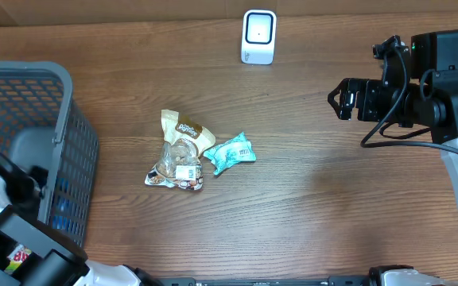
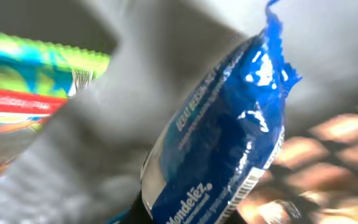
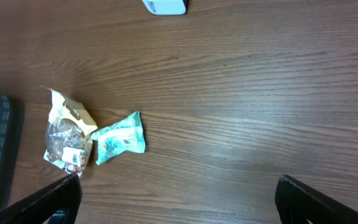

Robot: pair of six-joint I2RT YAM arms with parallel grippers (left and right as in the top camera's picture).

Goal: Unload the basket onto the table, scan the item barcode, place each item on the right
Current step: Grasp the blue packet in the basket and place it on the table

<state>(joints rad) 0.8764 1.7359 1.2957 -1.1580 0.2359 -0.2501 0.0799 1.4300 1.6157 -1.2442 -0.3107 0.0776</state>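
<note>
Filling the left wrist view is a blue snack packet with a white barcode strip along its lower edge. My left gripper is shut on its bottom end, with only dark bits of the fingers showing. In the overhead view the left arm reaches down into the grey basket, and the gripper itself is hidden there. The white scanner stands at the table's far edge. My right gripper hovers open over the right side of the table, its fingers spread wide with nothing between them.
A tan nut packet and a teal packet lie mid-table, also in the right wrist view as the nut packet and teal packet. A green-and-red wrapper lies beside the blue packet in the basket.
</note>
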